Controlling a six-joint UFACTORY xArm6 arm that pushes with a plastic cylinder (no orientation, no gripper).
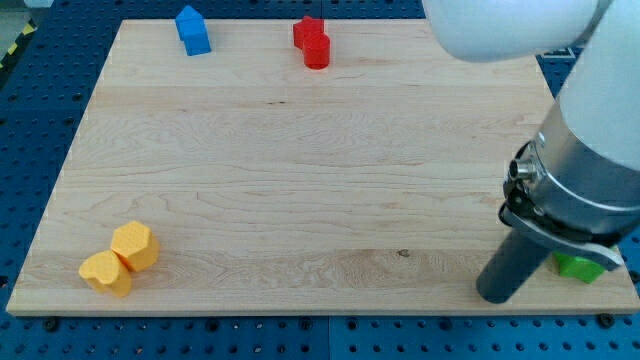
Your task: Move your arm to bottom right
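My tip (pixel 496 296) rests on the wooden board (pixel 300 180) near its bottom right corner. The dark rod rises from it up and to the right into the grey and white arm (pixel 590 150). A green block (pixel 578 266) lies just to the right of the tip, partly hidden behind the arm's mount; its shape cannot be made out. The tip stands a short way from it, not clearly touching.
Two touching blue blocks, a triangle and a cube, and two red blocks, a star and a round one, lie near the board's top edge. Two yellow blocks, one hexagonal (pixel 135 246) and one lower left (pixel 105 272), touch each other near the bottom left corner. Blue table surrounds the board.
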